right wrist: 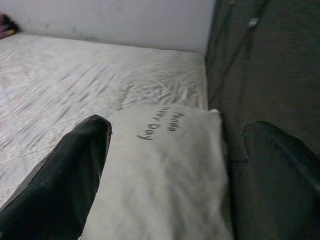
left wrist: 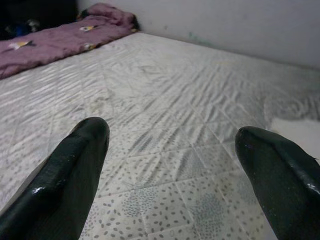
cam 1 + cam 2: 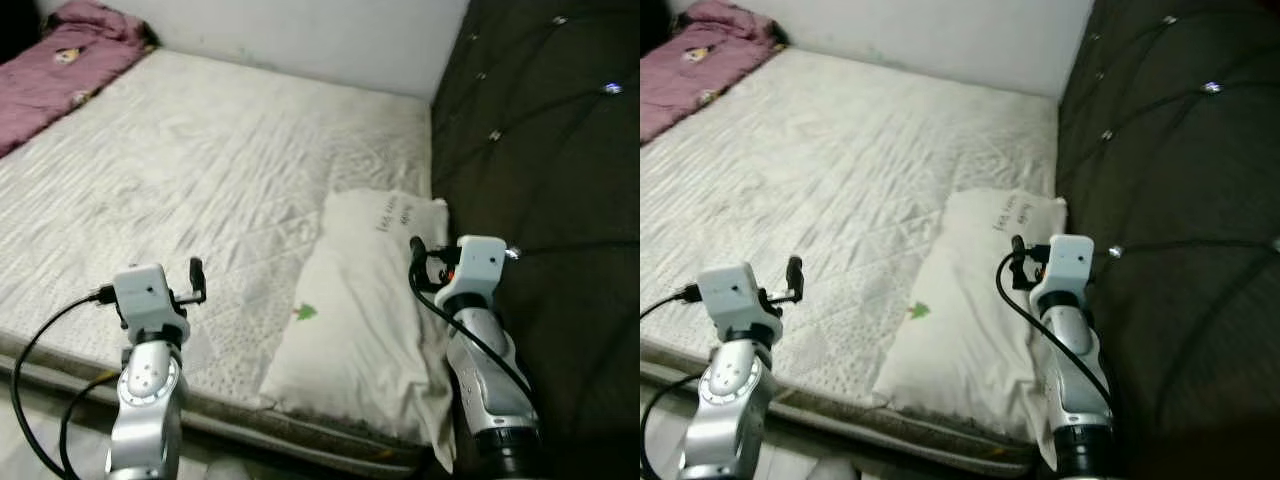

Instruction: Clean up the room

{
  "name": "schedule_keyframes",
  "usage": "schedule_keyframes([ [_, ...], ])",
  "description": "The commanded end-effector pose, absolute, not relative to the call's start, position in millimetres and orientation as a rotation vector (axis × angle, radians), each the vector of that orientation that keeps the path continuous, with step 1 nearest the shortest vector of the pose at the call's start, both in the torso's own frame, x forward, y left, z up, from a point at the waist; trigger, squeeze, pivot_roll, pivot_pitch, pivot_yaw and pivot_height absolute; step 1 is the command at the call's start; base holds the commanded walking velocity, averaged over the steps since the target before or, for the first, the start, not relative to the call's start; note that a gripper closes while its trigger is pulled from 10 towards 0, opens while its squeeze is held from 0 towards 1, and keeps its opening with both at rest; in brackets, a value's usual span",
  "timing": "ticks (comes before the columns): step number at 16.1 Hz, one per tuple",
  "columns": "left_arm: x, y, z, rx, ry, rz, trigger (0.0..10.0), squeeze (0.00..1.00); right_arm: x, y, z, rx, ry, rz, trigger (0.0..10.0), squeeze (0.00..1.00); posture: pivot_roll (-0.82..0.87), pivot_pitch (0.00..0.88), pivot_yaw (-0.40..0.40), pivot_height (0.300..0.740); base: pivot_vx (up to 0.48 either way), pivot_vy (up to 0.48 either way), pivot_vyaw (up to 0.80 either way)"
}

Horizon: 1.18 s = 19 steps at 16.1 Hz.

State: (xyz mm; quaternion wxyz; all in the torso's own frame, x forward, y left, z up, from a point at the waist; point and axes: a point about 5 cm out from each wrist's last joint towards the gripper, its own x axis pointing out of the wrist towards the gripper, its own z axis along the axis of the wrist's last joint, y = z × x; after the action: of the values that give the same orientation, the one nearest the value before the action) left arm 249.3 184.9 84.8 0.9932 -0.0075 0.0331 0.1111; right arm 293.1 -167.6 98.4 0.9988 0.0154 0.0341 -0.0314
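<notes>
I'm looking down at a bed (image 3: 200,180) with a bare white quilted mattress that fills most of the scene. A white pillow (image 3: 355,320) lies on its near right part, its long side running near to far, right up against the dark tufted headboard (image 3: 540,150) on the right. The pillow carries a small green mark near its left edge and some dark lettering at its far end. At the far left corner of the bed I see a rumpled purple blanket (image 3: 60,70), well apart from the pillow, with a pale wall (image 3: 320,40) behind the bed.

My left tool (image 2: 172,150) hovers over the near left part of the mattress, fingers (image 2: 70,175) spread wide and holding nothing; through its wrist camera I see only quilted fabric between them, with the blanket far off. My right tool (image 1: 175,145) is raised over the near right end of the pillow, just beside the headboard, fingers (image 1: 75,170) also spread and empty. From its wrist camera one finger sits over the pillow and the other sits against the dark headboard. The headboard hems in the right arm on that side. A black cable loops from each wrist down along the silver arms.
</notes>
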Motion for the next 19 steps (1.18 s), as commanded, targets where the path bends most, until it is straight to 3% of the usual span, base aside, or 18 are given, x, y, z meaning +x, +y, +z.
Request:
schedule_keyframes([
  [1,251,177,81,-0.050,0.097,0.171,10.0,0.00,296,-169,107,0.034,0.044,-0.077,10.0,0.00,0.08,0.000,-0.052,0.740,0.000,0.000,-0.80],
  [3,252,174,83,0.010,0.078,0.142,10.0,0.00,300,-166,110,0.042,0.040,-0.073,10.0,0.00,0.08,0.000,-0.055,0.740,0.000,0.000,-0.80],
  [5,251,173,86,-0.039,0.044,0.105,10.0,0.00,301,-162,112,0.049,0.033,-0.059,10.0,0.00,0.09,0.000,-0.056,0.740,0.000,0.000,-0.80],
  [10,252,167,87,0.076,0.072,0.112,10.0,0.00,303,-156,111,0.052,0.039,-0.033,10.0,0.00,0.09,0.000,-0.061,0.740,0.000,0.000,0.00],
  [13,251,162,89,-0.033,0.039,0.050,10.0,0.00,304,-154,111,0.056,0.044,-0.030,10.0,0.00,0.09,0.000,-0.065,0.740,0.000,0.000,0.00],
  [19,242,181,90,0.033,0.017,0.135,10.0,0.00,291,-165,96,0.039,0.050,-0.032,10.0,0.00,0.10,0.000,-0.067,0.740,0.000,0.000,0.00],
])
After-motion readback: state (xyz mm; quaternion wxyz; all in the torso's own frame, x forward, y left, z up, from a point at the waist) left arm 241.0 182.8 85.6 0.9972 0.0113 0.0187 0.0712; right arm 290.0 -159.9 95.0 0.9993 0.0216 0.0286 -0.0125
